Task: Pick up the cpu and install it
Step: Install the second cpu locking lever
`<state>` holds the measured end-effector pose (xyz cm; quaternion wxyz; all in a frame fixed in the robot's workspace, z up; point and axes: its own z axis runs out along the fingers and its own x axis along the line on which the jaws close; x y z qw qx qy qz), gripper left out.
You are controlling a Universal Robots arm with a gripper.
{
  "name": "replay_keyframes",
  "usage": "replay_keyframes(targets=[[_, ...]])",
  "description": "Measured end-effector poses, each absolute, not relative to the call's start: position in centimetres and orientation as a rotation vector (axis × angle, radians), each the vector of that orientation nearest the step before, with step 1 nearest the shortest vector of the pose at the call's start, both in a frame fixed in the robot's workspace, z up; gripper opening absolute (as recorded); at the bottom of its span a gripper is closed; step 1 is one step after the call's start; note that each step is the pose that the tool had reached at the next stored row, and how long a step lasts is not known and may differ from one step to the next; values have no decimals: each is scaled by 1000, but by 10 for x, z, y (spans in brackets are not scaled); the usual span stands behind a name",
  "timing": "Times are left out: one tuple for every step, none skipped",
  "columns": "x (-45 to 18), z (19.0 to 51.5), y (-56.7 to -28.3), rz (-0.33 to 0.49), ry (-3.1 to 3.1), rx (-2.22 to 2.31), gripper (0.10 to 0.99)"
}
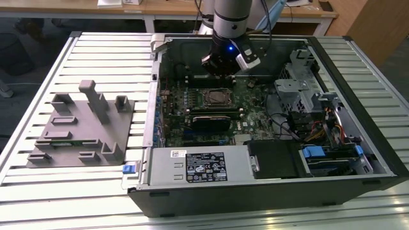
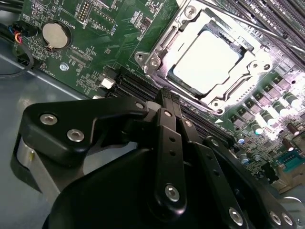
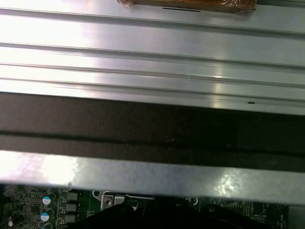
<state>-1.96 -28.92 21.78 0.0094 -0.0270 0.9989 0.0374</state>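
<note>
The cpu (image 2: pixel 206 61) sits seated in its motherboard socket (image 2: pixel 157 57); the gripper (image 2: pixel 164 95), fingers pressed together and empty, hovers just beside it, installation apparently finishing

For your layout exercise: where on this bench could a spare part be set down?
Bare slatted aluminium table lies behind the grey plastic holder, and in front of it. Inside the open black computer case it is crowded with boards, cables and drive bays.

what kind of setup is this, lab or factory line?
Looks like a lab test bench, not a line: one opened computer case lies on a slatted metal table, a grey plastic parts holder sits beside it, and wooden desks stand behind.
</note>
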Motion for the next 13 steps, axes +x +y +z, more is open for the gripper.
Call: replay_keyframes(targets=[[-20, 218, -289, 117, 3119, -84, 106], [-20, 218, -290, 117, 3119, -84, 106], [-20, 218, -290, 117, 3119, -84, 106], [-20, 218, -290, 117, 3119, -84, 106], [-20, 218, -290, 117, 3119, -84, 106], [-20, 218, -291, 117, 3119, -84, 106], [-20, 218, -291, 117, 3119, -84, 106], [-20, 218, -291, 117, 3119, -84, 106], [-20, 218, -291, 117, 3119, -84, 106], [-20, 218, -292, 117, 3120, -84, 106], [-20, 218, -292, 117, 3120, -85, 106], [-20, 218, -293, 117, 3120, -84, 106], [-20, 218, -293, 117, 3120, -84, 106]])
